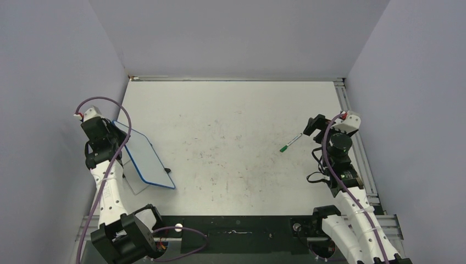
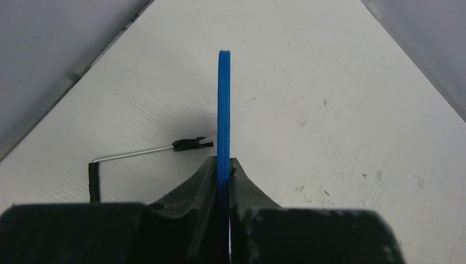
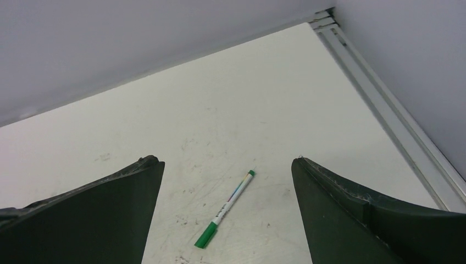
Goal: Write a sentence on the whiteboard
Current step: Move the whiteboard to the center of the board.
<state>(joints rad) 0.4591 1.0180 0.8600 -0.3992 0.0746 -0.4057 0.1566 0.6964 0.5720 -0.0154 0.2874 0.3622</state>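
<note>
Nearest our left wrist camera, our left gripper (image 2: 223,168) is clamped narrow on the blue frame of the whiteboard (image 2: 223,99), seen edge-on; a thin wire leg (image 2: 137,152) with black tips juts from its back. From above, the whiteboard (image 1: 144,157) sits at the left side of the desk (image 1: 236,121), tilted, its upper edge in our grip and its near corner low; whether that corner touches the desk we cannot tell. No green writing shows on its face, so we judge the sentence not yet begun. Our right gripper (image 3: 226,160) hangs wide and empty above the green marker (image 3: 225,209), which lies flat on the desk at the right, well apart from the whiteboard. We judge the step in hand to be fetching the marker; the next move calls for lowering the right gripper astride the barrel, closing across its middle, then carrying it to the whiteboard; the green end looks capped, which may need dealing with first.
</note>
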